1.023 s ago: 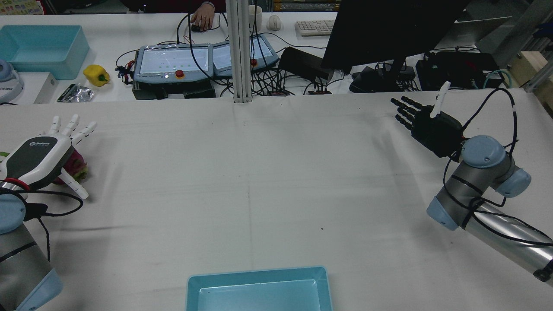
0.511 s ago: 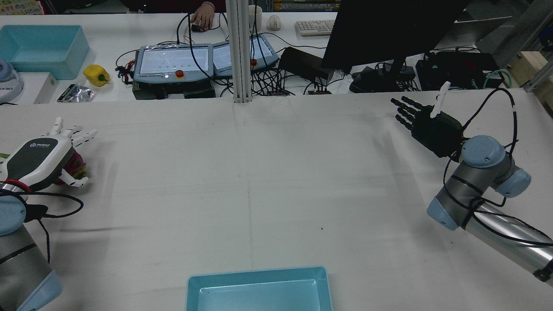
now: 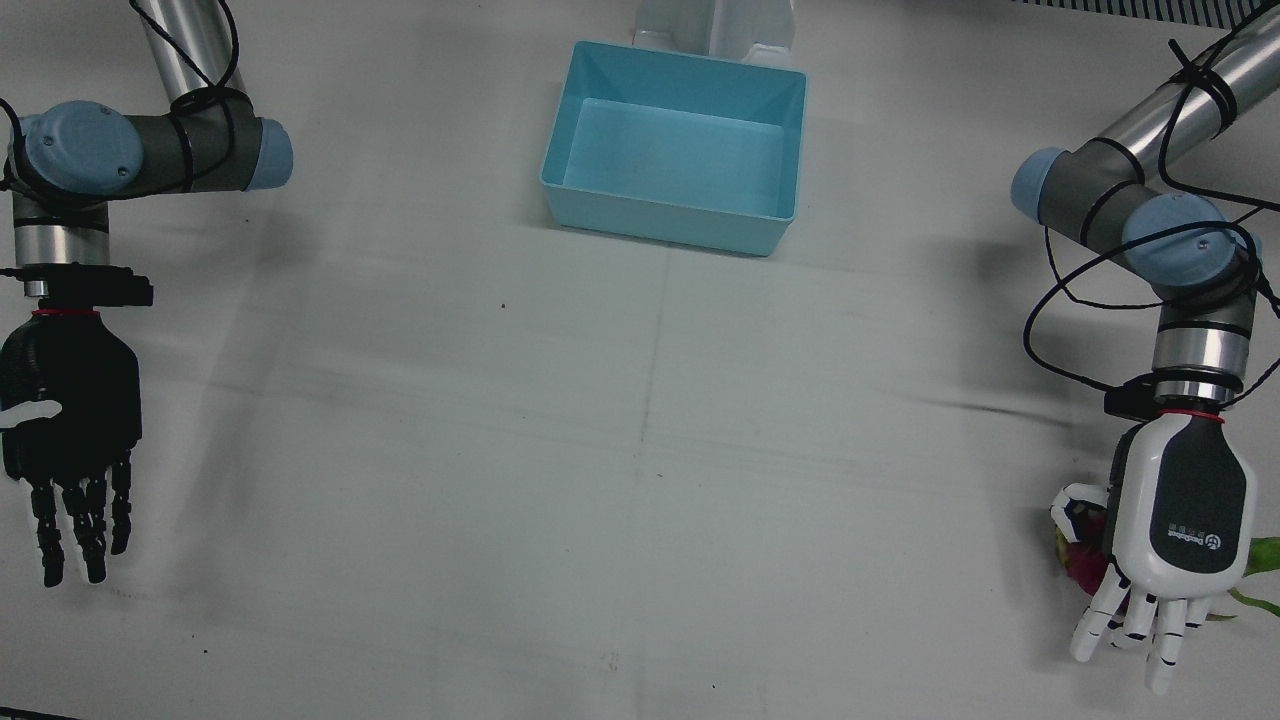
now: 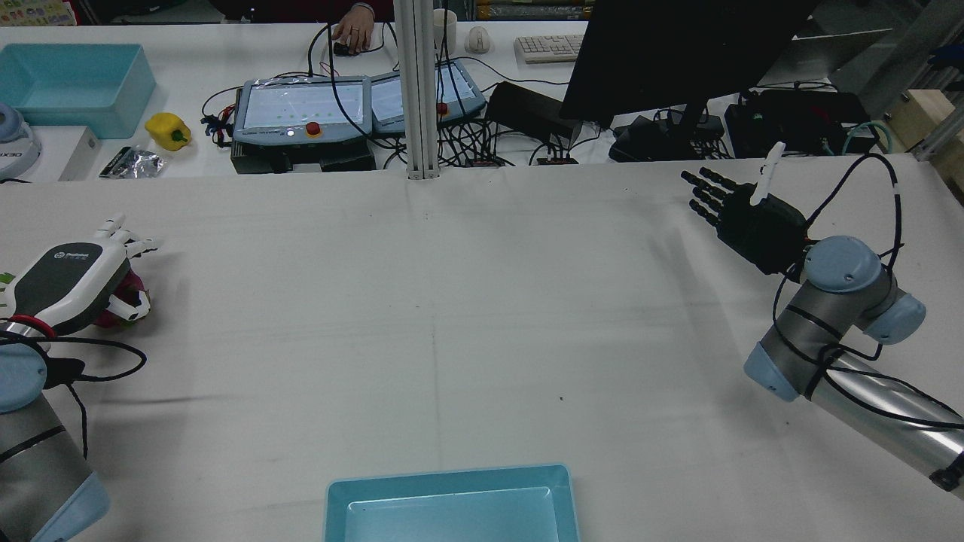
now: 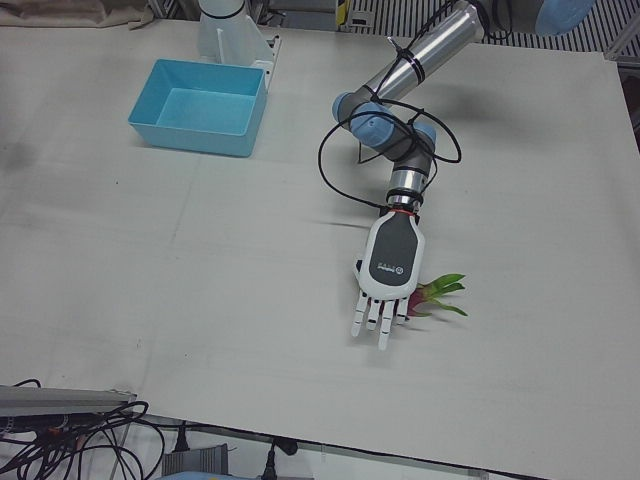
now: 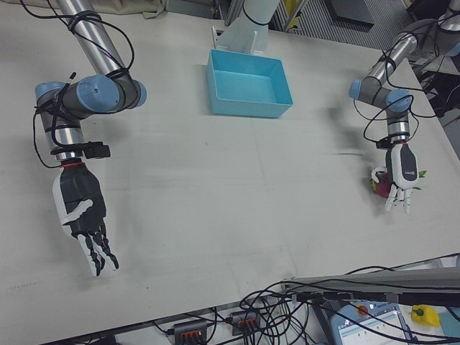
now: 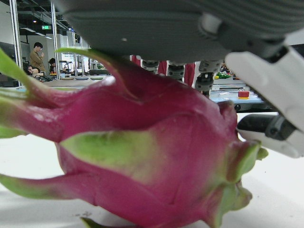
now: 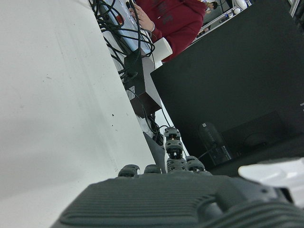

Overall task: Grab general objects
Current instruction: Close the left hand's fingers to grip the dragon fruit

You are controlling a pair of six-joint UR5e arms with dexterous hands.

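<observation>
Mostly hidden under the left hand (image 3: 1180, 530), the dragon fruit (image 7: 142, 161) lay on the white table (image 3: 640, 450) near its edge, fingers (image 3: 1130, 620) curling over it; whether they gripped was unclear. The right hand (image 3: 65, 440) hovered well apart, fingers spread, holding nothing. A blue bin (image 3: 680, 145) stood between the arms; cluttered desks lay beyond.
</observation>
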